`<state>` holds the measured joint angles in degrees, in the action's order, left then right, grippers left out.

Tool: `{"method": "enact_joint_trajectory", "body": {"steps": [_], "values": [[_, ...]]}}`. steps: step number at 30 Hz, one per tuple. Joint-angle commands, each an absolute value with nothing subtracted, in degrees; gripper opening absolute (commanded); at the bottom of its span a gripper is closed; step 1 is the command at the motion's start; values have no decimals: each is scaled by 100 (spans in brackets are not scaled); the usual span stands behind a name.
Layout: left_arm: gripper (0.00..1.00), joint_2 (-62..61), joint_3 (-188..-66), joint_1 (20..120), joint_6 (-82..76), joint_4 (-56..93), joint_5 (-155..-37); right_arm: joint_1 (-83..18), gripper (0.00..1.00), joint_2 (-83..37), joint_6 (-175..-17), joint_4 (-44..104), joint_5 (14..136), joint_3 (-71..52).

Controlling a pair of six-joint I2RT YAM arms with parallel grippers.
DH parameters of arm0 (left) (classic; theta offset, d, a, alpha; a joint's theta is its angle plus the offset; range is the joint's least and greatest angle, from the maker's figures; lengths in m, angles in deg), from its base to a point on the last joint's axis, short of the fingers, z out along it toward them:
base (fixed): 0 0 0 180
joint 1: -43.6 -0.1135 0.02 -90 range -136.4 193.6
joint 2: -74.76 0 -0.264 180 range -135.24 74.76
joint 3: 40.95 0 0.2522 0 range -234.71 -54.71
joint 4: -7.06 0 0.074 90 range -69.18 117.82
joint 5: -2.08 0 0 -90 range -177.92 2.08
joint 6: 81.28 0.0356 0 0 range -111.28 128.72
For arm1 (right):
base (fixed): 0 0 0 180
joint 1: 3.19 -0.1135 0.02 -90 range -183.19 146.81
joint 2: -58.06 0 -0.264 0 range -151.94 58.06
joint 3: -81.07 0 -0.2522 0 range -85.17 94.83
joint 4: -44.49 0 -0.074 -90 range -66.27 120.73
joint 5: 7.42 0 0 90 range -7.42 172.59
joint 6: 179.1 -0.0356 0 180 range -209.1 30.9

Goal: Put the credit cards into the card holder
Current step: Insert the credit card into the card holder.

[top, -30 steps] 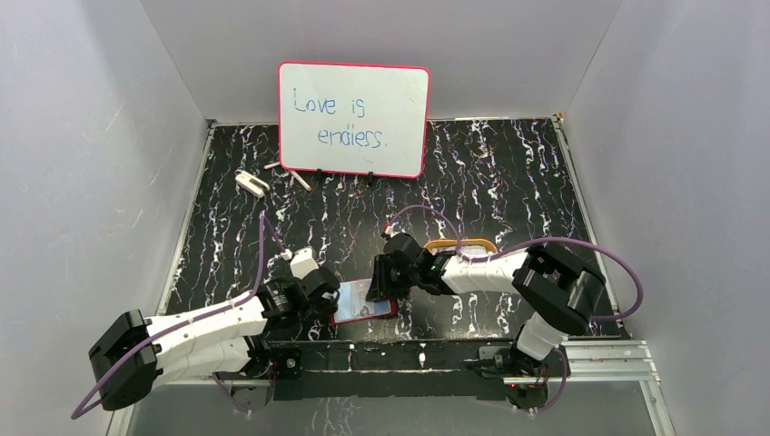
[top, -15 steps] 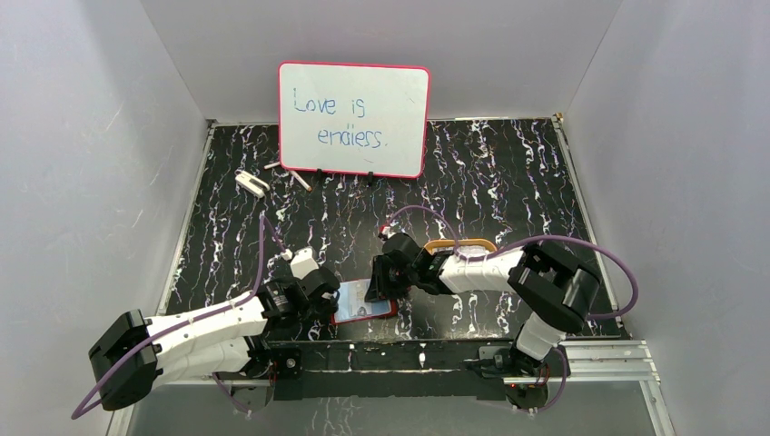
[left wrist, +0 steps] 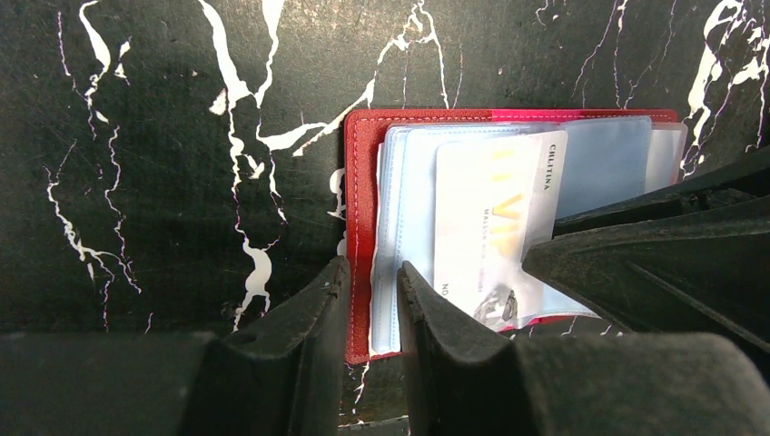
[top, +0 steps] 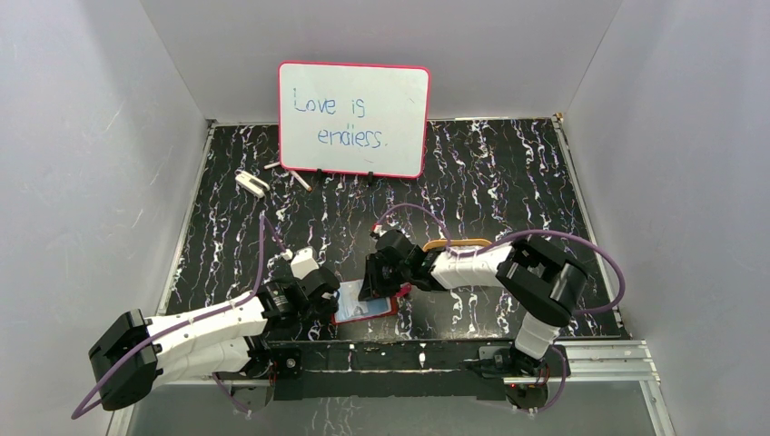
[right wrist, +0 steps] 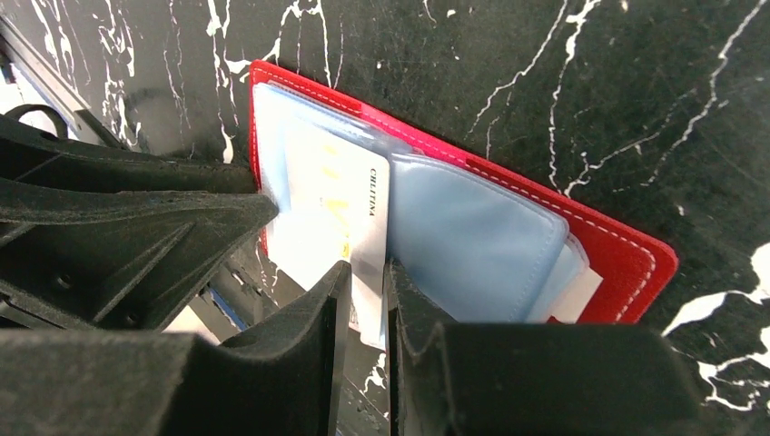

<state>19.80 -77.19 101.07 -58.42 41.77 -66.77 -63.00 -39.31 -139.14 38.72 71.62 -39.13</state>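
Observation:
The card holder [left wrist: 363,182] lies open on the black marbled table, a red wallet with pale blue pockets [right wrist: 472,236] facing up. My left gripper [left wrist: 368,304] is part open over its left edge, with the red cover and pocket lining between the fingers. A whitish credit card [right wrist: 350,195] with yellow print lies slanted over the pockets. My right gripper [right wrist: 363,295] is shut on that card's near edge. From above, both grippers meet over the card holder [top: 386,309] at the table's near edge, the left gripper [top: 331,295] on its left and the right gripper [top: 372,283] above it.
An orange-rimmed tray [top: 459,243] sits half hidden under the right arm. A pink-framed whiteboard [top: 354,118] stands at the back. A small white object [top: 250,182] and a pen [top: 298,179] lie at the back left. The aluminium rail [top: 599,354] borders the near edge.
My right arm has moved left, carrying the card over the open wallet, and its jaws have narrowed on it. More pale blue pocket shows now. The left arm has stayed put.

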Motion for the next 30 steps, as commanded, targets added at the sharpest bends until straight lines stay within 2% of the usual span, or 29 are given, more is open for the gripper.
{"method": "enact_joint_trajectory", "body": {"steps": [1,13,20,27,30], "values": [[24,1975,-7615,10093,-5806,4341,-6726,-6364,28,-4048,-13938,4159,6980,-3736],[26,2229,-7704,10096,-5918,4625,-6621,-6389,31,-4017,-14251,4371,6881,-3865],[30,2710,-7817,10093,-5872,5015,-6438,-6390,40,-3782,-14302,4250,7070,-3938],[30,2667,-7873,10094,-5888,5090,-6416,-6392,53,-3447,-14292,3998,7308,-3874],[30,2730,-7965,10091,-5848,5141,-6357,-6392,54,-3268,-14159,3644,7584,-3778]]}}
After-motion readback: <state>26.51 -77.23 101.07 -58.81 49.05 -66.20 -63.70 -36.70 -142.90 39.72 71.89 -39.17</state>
